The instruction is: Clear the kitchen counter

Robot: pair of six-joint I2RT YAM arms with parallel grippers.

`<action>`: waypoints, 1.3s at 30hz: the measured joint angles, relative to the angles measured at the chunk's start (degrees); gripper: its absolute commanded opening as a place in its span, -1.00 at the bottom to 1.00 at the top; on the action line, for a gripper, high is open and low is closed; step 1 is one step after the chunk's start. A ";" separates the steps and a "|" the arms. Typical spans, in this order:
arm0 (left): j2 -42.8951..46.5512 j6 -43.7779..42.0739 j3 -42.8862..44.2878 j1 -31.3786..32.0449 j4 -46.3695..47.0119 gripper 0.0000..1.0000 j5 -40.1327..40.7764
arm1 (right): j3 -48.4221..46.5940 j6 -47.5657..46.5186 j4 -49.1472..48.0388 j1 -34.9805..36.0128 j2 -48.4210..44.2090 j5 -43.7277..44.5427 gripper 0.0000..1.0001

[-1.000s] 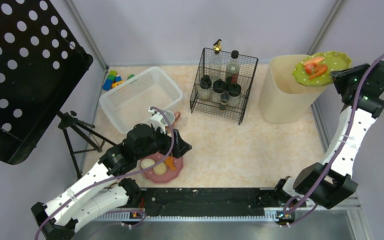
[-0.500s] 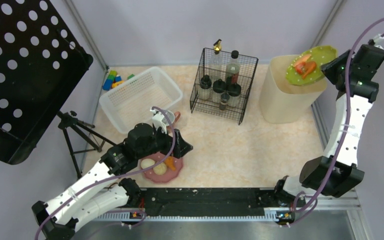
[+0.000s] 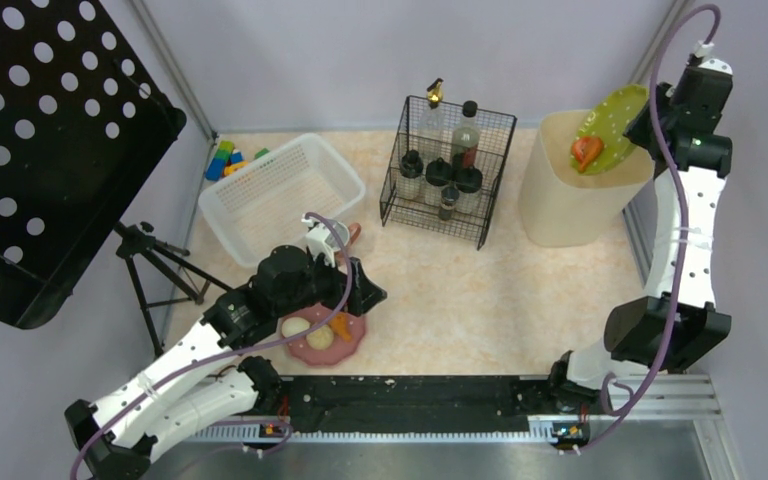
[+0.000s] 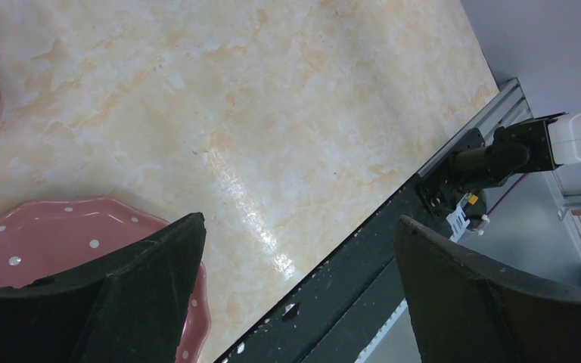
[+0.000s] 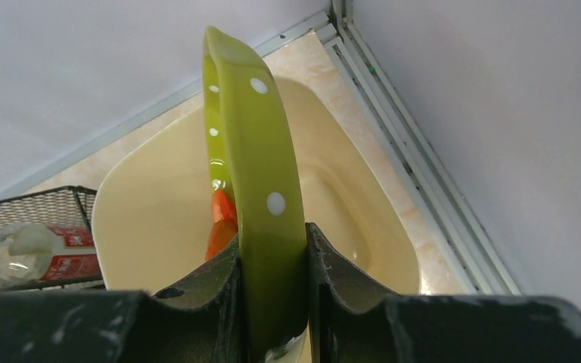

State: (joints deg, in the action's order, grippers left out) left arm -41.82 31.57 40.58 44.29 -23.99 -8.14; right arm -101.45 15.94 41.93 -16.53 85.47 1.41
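Okay, down-left of the wire rack [image 3: 447, 170] your left gripper [image 4: 299, 223] hangs with jaws wide apart over the pink plate [image 3: 322, 338]. The kitchen counter [image 3: 480, 290] spreads beneath the rack. Right of the rack, your right gripper [image 5: 272, 257] is clamped on the green plate [image 3: 610, 128], tipped steeply over the beige bin [image 3: 560, 200], orange food [image 3: 587, 150] at its low edge.

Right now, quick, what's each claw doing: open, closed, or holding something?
Left claw: open, holding nothing, beside the pink plate.
Right claw: closed on the green polka-dot plate, tipped on edge over the beige bin.
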 measured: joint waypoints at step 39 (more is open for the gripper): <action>-3.80 0.02 0.00 0.00 0.02 0.98 -0.61 | -1.36 -27.36 -15.06 17.59 -5.75 20.44 -1.00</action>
State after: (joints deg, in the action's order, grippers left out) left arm -45.63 31.59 40.58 44.29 -23.97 -8.75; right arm -102.80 -11.42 26.87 1.06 79.72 21.85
